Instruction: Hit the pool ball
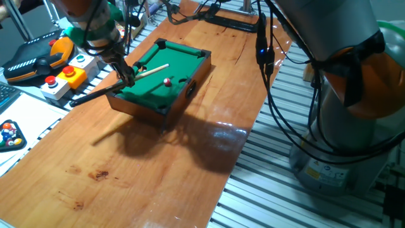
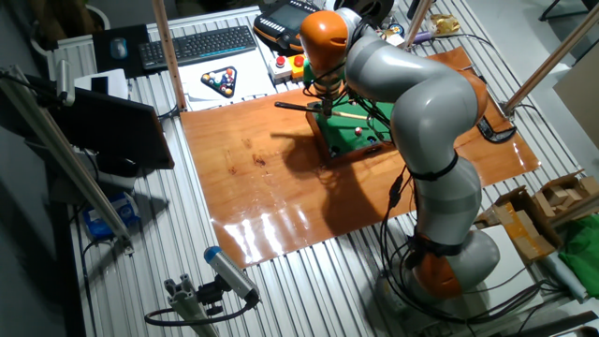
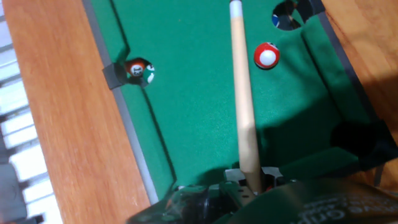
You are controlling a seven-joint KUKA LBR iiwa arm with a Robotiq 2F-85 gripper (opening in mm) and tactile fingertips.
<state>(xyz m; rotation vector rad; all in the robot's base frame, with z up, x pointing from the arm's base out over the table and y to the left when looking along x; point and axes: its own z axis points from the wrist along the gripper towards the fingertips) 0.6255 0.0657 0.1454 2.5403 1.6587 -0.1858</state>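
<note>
Pool ball (image 3: 267, 56) resting on the green felt of the little pool table (image 1: 150, 88), close to the right side pocket, just right of the cue line and not touching it. In one fixed view, seen as a small red dot (image 1: 167, 82) near the middle of the felt. Dark red, glossy, with a pale round spot on top.

Likely light, hard and smooth; bound to roll freely at the slightest tap on flat felt, so a gentle, straight push probably enough. Not for picking up: better struck with the cue tip, square on its near side. Off-centre contact likely to send it glancing sideways, being round and slick.

Cue (image 3: 242, 106), a slim pale wooden stick, stiff and light by the look of it, running from the bottom of the hand view up the felt, tip (image 3: 235, 5) already level with or past the ball. Pincer (image 3: 249, 180) clenched around the cue partway along its length, fingers closed on either side of it.

Second ball (image 3: 138, 68), reddish-brown with a pale patch and a dark mark, sitting in the side pocket on the left rail; number not legible.

Faint pale lettering on the dark pincer body at the lower right of the hand view, too blurred to read. Racked coloured balls (image 2: 221, 82) lying off the wooden worktop (image 1: 158, 171), markings too small to make out.
</note>
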